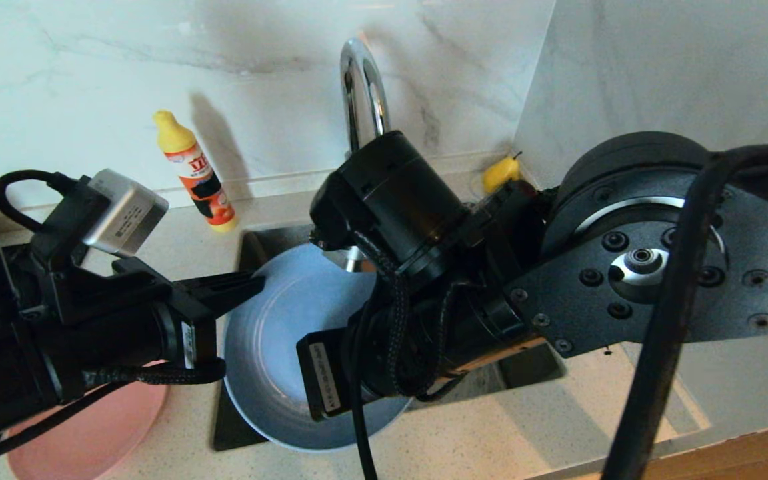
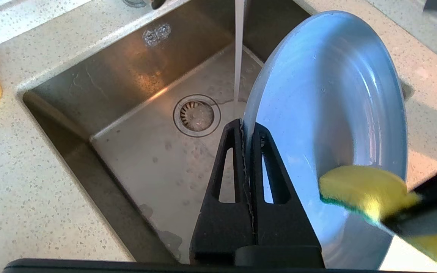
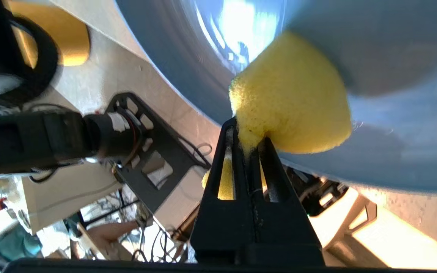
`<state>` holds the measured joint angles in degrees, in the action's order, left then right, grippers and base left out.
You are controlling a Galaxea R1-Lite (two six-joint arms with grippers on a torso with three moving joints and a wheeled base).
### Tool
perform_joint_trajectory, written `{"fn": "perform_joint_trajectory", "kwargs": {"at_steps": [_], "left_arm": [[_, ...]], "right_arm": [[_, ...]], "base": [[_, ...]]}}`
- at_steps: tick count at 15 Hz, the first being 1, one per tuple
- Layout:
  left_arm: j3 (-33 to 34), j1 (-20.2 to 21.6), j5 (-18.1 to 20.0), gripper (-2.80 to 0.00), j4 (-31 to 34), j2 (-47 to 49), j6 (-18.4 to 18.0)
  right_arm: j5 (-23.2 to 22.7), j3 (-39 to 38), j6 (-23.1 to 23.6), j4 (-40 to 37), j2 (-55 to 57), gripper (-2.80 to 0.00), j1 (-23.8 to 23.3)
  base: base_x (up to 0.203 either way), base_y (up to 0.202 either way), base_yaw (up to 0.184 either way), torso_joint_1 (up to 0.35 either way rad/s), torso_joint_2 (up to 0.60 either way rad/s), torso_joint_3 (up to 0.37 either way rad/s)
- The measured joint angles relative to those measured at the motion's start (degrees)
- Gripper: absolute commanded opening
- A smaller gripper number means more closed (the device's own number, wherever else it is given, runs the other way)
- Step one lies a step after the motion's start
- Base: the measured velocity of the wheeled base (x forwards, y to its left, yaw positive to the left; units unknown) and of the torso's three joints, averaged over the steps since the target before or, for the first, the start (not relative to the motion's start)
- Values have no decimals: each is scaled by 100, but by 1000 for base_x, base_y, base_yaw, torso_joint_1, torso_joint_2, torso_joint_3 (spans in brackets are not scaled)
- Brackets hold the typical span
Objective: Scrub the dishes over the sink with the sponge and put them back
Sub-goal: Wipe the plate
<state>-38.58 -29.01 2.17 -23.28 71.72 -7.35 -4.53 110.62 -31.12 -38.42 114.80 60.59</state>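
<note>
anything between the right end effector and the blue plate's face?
Yes, the sponge. The right end effector is shut on it, and its green side meets the blue plate. Right wrist view shows it best; the left wrist view confirms.

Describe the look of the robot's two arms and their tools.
Both arms are matte black with round joint housings. The right arm has a flat plate studded with silver bolts, a thick black cable and a braided one. The left arm carries a silver camera box and white labels. Each tool has slim black fingers with triangular cut-outs.
</note>
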Motion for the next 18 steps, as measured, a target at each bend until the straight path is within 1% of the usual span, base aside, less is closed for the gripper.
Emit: {"fn": "perform_joint_trajectory", "kwargs": {"at_steps": [3, 9, 13, 14, 16, 18], "left_arm": [[17, 0, 2, -280, -4, 0, 0], [63, 0, 4, -280, -127, -30, 13], [56, 0, -5, -280, -135, -41, 40], [76, 0, -5, -280, -133, -29, 112], [55, 5, -5, -280, -130, 33, 435], [4, 24, -13, -280, -135, 144, 641]], "right_arm": [[2, 2, 5, 22, -106, -280, -240], [0, 5, 25, -123, -530, -280, -886], [-1, -12, 9, -262, -782, -280, -1094], [-1, -12, 3, -257, -866, -280, -1114], [2, 0, 8, -243, -1131, -280, -1130], [7, 13, 20, -224, -1424, -280, -1114]], "base": [[0, 0, 0, 0, 0, 0], [0, 0, 0, 0, 0, 0], [0, 0, 0, 0, 0, 0], [0, 0, 0, 0, 0, 0], [0, 0, 0, 0, 0, 0], [0, 0, 0, 0, 0, 0]]}}
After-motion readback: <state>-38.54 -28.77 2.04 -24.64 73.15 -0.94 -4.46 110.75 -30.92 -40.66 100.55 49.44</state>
